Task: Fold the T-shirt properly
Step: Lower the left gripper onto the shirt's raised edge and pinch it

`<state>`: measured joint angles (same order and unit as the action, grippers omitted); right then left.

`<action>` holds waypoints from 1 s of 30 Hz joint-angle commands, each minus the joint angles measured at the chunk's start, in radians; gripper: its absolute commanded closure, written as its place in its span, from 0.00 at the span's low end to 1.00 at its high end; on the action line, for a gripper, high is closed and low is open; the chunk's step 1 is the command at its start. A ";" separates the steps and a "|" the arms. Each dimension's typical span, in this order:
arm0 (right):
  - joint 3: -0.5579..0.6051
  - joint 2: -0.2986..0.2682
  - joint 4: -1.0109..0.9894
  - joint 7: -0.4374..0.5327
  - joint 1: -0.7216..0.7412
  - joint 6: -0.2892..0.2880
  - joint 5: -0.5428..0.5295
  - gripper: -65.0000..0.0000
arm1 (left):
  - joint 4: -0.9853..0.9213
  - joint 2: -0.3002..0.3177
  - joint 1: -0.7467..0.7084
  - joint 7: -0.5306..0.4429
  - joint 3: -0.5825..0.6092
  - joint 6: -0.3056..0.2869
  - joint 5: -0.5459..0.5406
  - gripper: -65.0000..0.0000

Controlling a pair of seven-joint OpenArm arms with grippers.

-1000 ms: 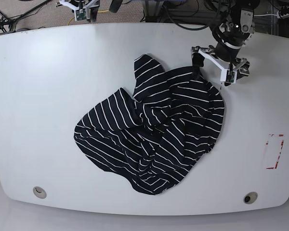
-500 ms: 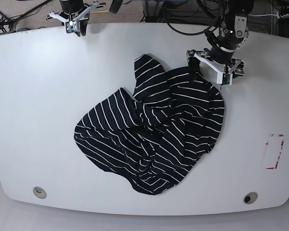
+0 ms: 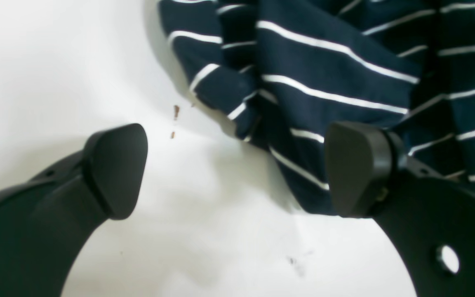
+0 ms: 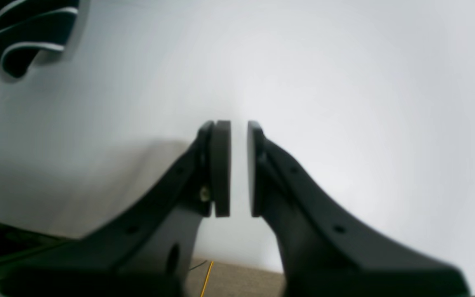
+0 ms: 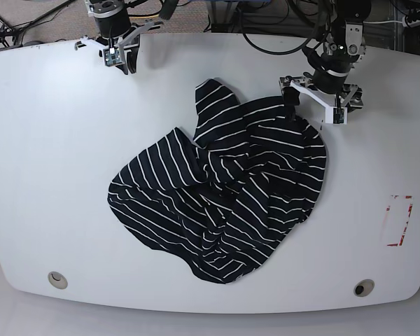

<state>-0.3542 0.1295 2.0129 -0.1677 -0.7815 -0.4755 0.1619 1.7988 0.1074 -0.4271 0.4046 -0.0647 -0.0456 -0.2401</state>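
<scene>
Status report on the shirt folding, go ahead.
Left gripper open at T-shirt edge, holding nothing. Right gripper shut, empty, over bare table. Shirt crumpled. Nothing in the way.

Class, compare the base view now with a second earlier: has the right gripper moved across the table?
Yes. The right gripper has come forward from the table's far edge onto the tabletop, toward the T-shirt, which lies unchanged.

A white table (image 5: 49, 154) with rounded corners fills most of the base view, evenly lit, with two round grommets (image 5: 57, 280) near its front edge, a red-outlined rectangular mark (image 5: 397, 220) at its right side, and brownish carpet (image 5: 49, 14) strewn with cables (image 5: 266, 17) beyond its far edge
</scene>
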 commanded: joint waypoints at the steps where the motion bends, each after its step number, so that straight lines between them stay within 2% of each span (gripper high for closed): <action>1: -0.003 -0.003 0.016 0.001 0.015 -0.001 -0.005 0.90 | 0.003 -0.021 0.020 -0.020 -0.025 -0.001 -0.005 0.00; 6: -0.006 -0.003 0.016 -0.082 0.047 -0.001 -0.011 0.90 | -0.003 -0.050 0.037 -0.017 -0.076 -0.004 -0.003 0.00; 18: -0.004 -0.001 0.012 -0.086 0.072 -0.001 -0.012 0.90 | -0.103 -0.050 0.116 -0.016 -0.073 -0.003 -0.003 0.00; 27: -0.012 -0.001 0.007 -0.086 0.098 -0.001 -0.012 0.90 | -0.169 -0.081 0.172 -0.016 -0.071 -0.003 -0.002 0.00; 29: -0.012 -0.001 0.007 -0.086 0.099 -0.001 -0.012 0.90 | -0.175 -0.105 0.196 -0.016 -0.071 -0.003 0.002 0.03; 30: -0.012 -0.001 0.007 -0.086 0.099 -0.001 -0.011 0.90 | -0.182 -0.113 0.205 -0.016 -0.071 -0.003 0.003 0.09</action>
<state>-0.3630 0.1280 2.0056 -0.2737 -0.6762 -0.4755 0.1574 1.6100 0.0097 -0.2501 0.4004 -0.1375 -0.0452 -0.2375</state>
